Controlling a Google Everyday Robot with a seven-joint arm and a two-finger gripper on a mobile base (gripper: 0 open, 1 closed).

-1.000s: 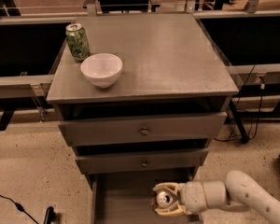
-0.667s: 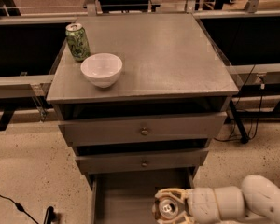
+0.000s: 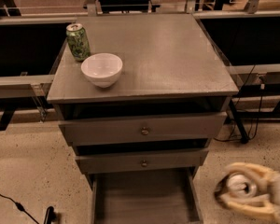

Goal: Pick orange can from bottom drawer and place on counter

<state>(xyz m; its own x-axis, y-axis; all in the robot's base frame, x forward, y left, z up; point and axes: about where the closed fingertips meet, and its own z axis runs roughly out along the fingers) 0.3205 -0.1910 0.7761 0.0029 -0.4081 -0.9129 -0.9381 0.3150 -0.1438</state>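
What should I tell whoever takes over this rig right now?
Gripper: low, right of the grey cabinet, shut on the small silver-topped orange can.
Wide shallow grey bottom drawer: pulled open, visible part bare; gripper and can are outside it.
Flat grey counter: holds a green patterned can and a white round bowl near its left edge.
Done: can out of drawer.
Left: raise it and set it on the counter's bare right side.

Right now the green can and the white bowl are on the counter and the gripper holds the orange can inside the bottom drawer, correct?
Not quite: the camera view shows the gripper holding the orange can outside the bottom drawer, off to its right. The green can and the white bowl are on the counter.
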